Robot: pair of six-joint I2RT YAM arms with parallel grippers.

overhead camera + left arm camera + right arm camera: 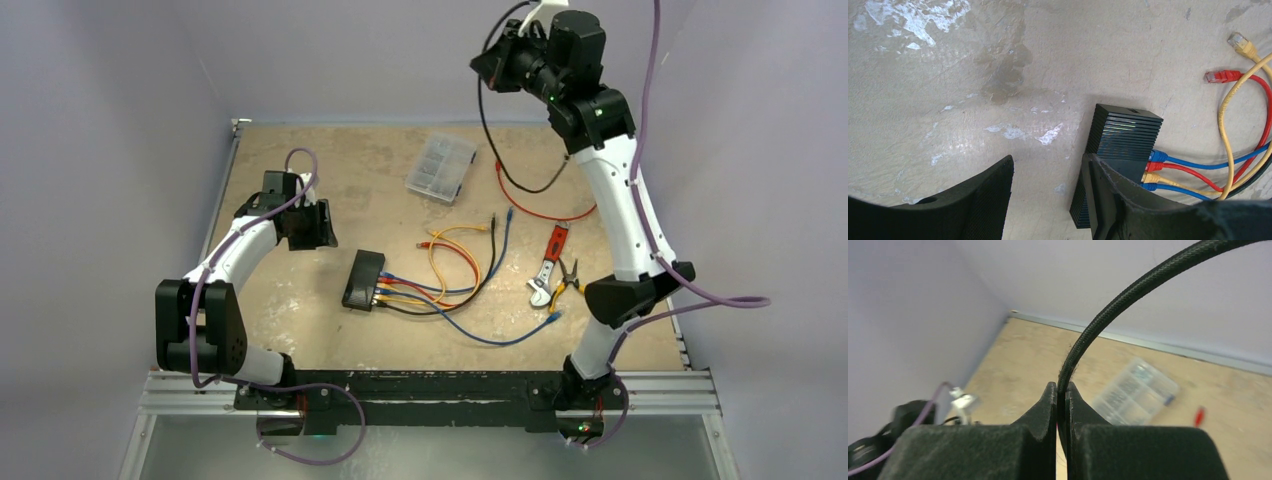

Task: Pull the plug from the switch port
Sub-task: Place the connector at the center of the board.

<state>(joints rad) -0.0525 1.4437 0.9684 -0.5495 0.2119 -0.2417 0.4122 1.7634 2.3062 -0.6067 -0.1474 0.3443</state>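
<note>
Compartment case (pixel 441 166): clear, at the far middle of the counter (pixel 300 325); small parts inside, too small to tell.
Switch (pixel 362 280): flat mid-counter, well apart from every edge; blue, red, yellow and blue plugs (pixel 1158 156) seated along one side.
Left claw (pixel 1048 162): released, holding nothing, over open counter just beside the switch.
Right claw (pixel 1062 392): raised high, clenched on a black cable (pixel 1108 314).
</note>
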